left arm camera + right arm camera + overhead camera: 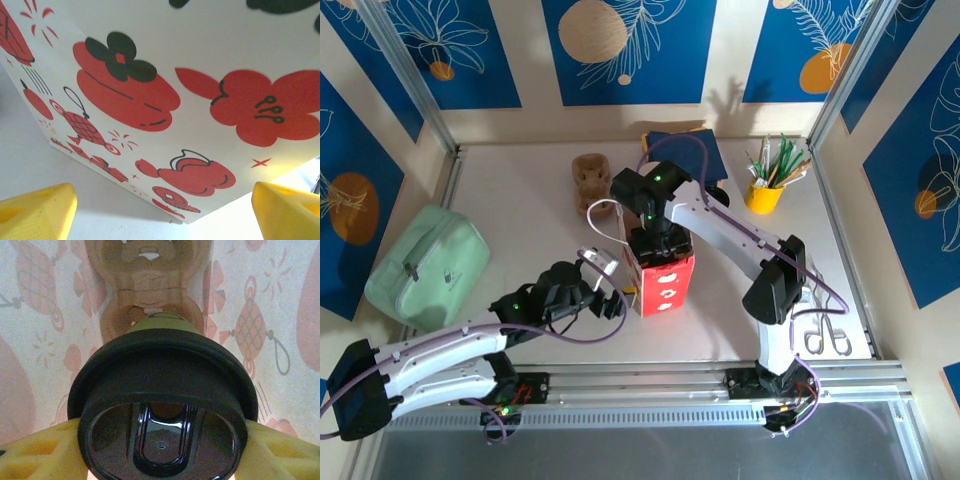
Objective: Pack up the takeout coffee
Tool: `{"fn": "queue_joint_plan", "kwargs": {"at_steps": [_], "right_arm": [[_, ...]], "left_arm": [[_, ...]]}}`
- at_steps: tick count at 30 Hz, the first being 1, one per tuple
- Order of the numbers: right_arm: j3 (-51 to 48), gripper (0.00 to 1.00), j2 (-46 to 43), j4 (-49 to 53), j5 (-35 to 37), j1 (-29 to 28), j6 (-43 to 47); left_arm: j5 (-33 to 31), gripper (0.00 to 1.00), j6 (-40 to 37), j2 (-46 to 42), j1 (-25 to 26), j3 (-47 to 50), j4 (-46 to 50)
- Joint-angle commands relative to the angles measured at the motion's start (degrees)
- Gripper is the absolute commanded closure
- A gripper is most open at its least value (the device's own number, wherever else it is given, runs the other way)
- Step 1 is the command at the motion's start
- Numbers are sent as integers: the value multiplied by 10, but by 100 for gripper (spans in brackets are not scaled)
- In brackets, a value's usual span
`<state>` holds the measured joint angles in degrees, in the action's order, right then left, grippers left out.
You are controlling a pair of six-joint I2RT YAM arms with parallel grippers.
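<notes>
We hold the takeout coffee (162, 390) by its round black lid between the yellow fingers (35, 455) of the right tool (656, 240), which is closed on it. The cup hangs upright inside the mouth of the red-and-white paper bag (668, 285), which stands mid-worktop (520, 190).

To do this step well, we judge that we should lower the cup straight and slowly, since the bag walls crowd in on both sides. Its lime-green base should line up with a round well of the cardboard cup carrier (147, 285) that appears to lie at the bag's bottom. We should release only once the cup is seated, because a tilted drop could tip it.

Our left tool (612, 300) has its jaws spread wide and grips nothing. It sits just beside the bag's near-left face, though we cannot tell whether it touches. It could steady the bag if it slides.

- **Bag:** it holds the carrier, whose wells look empty, and the cup partway in.
- **Second cardboard carrier (590, 178):** it sits on the worktop beyond the bag, apparently empty.
- **Yellow cup (763, 197):** at the far right, it holds thin sticks too small to name.
- **Mint-green pouch (425, 265):** it lies at the left, with its contents hidden.
</notes>
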<state>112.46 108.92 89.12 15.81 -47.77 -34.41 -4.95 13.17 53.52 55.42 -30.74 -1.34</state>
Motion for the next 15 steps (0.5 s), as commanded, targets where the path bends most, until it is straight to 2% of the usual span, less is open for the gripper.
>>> {"fn": "queue_joint_plan", "kwargs": {"at_steps": [1, 15], "right_arm": [[-15, 40, -26, -28, -21, -2, 12], [-47, 39, -24, -36, 4, -3, 5]], "left_arm": [[-6, 10, -8, -13, 5, 9, 12], [-12, 8, -6, -26, 5, 9, 17]]}}
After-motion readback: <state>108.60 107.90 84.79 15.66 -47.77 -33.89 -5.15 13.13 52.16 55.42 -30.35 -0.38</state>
